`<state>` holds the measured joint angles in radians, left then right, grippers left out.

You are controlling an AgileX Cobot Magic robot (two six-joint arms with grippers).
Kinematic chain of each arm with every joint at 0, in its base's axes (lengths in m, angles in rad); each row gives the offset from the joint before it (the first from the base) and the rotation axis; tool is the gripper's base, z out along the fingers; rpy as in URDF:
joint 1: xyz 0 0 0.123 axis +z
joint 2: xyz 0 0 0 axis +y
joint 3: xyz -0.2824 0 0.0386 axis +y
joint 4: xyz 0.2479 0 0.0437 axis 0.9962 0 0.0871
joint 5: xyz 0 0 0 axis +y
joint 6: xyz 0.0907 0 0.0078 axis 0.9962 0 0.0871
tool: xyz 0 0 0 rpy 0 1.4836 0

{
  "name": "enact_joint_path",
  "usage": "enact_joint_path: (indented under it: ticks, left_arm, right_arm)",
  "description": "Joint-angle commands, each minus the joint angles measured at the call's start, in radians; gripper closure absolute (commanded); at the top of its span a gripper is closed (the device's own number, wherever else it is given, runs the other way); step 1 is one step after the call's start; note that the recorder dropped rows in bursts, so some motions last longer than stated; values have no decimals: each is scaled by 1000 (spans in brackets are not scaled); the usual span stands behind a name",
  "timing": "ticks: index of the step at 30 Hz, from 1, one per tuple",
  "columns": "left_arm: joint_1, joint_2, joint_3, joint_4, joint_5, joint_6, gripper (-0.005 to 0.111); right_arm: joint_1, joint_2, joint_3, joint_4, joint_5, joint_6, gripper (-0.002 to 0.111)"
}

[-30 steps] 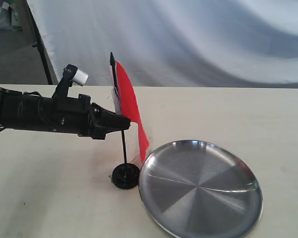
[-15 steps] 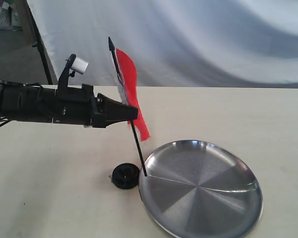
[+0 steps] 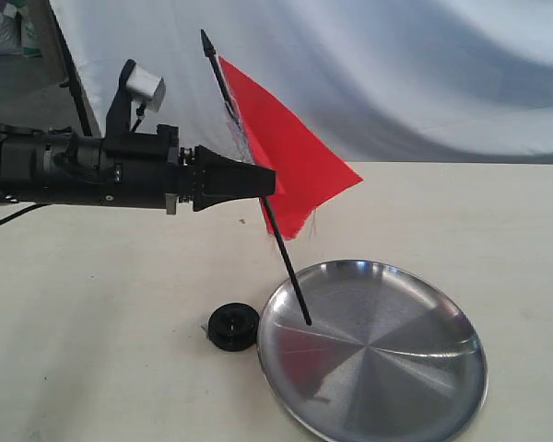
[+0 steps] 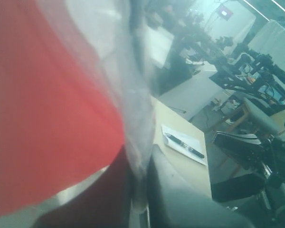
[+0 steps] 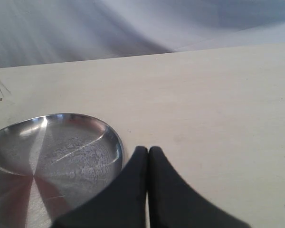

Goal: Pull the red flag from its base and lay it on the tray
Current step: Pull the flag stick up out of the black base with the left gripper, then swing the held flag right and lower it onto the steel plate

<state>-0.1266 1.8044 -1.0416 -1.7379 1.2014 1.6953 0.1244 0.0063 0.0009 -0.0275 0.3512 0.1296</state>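
Exterior view: red flag (image 3: 295, 170) between jaws

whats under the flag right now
The tray lies under the lower pole end of the red flag, held tilted by the left gripper. The base sits beside the tray. Whether the tip touches it is unclear.

Tray (image 3: 461, 387) is sitting on the table (image 3: 101, 304), right of centre. Base (image 3: 233, 326) is lying on the table just left of the tray's rim. Flag (image 3: 290, 166) is hanging above both, its pole tilting: upper tip leaning left, lower tip over the tray's left part. Left gripper (image 3: 269, 184) is reaching in from the left, pinching the pole mid-length. Backdrop cloth (image 3: 396, 74) is hanging behind the table.
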Motion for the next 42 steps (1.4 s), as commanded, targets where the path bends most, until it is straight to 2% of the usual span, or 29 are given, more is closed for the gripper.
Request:
enact_joint_path:
  ticks: [1, 8, 20, 22, 26, 28, 34, 42]
  left_arm:
    - [-72, 6, -7, -6, -36, -35, 107]
    - [-189, 46, -7, -6, -235, -208, 107]
    - [-241, 169, -19, -6, -208, -440, 107]
    - [-259, 209, -61, -6, -212, -456, 107]
    - [-341, 302, -201, -6, -217, -471, 106]
    - [-364, 313, -220, -6, -241, -471, 106]
    - [-371, 316, -220, -6, -407, -471, 106]
    - [-371, 334, -221, -6, -475, -471, 106]
  right_arm:
    - [-2, -6, -1, -7, -6, -2, 109]
    - [-2, -6, -1, -7, -6, -2, 109]
    - [-2, -6, -1, -7, -6, -2, 109]
    - [-2, -6, -1, -7, -6, -2, 109]
    - [-2, -6, -1, -7, -6, -2, 109]
    - [-2, -6, -1, -7, -6, -2, 109]
    - [-2, -6, -1, -7, -6, -2, 109]
    - [-2, -6, -1, -7, -6, -2, 109]
